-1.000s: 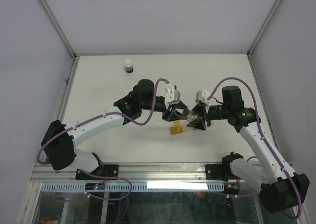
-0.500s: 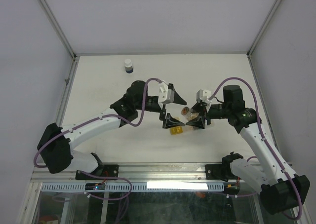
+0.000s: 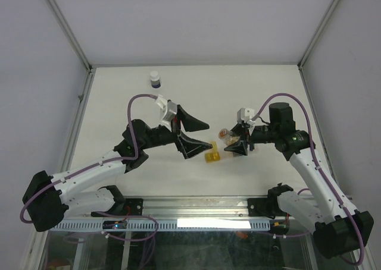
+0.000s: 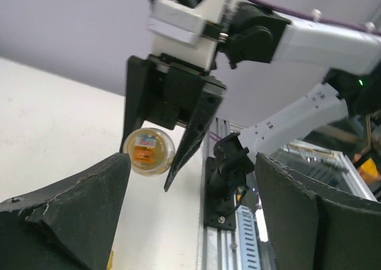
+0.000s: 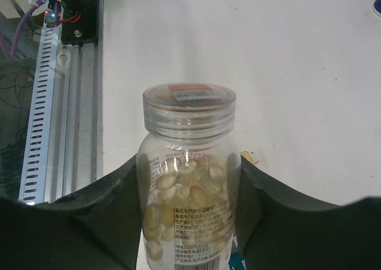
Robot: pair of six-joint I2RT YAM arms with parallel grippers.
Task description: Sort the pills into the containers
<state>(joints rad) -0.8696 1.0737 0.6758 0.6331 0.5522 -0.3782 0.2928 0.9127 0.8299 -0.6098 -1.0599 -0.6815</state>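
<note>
A white tabletop [image 3: 119, 103] is sitting inside pale grey walls [image 3: 36, 74], with an aluminium rail [image 3: 196, 206] running along its near edge where the two arms are bolted. A small white bottle with a dark blue band [image 3: 155, 79] is standing upright near the far left corner, well apart from both arms.

The right gripper [image 5: 189, 169] is clamping a clear plastic bottle with a clear screw cap [image 5: 189, 133] by its body, one black finger [image 5: 119, 204] pressing on each side. The bottle is being held off the table, its capped end pointing toward the left arm. Pale yellow oval pills [image 5: 178, 192] are lying heaped inside it, and the cap is sitting on the neck.

The left gripper [image 3: 209, 135] is hovering just left of that bottle with its jaws spread wide and nothing between them. In the left wrist view the cap is facing the camera, apart from both fingers.

A yellow translucent plastic box [image 3: 212, 157] is resting on the table near the front edge, just below the gap between the two grippers and touching neither. The rest of the row of boxes cannot be made out beside the right gripper.
</note>
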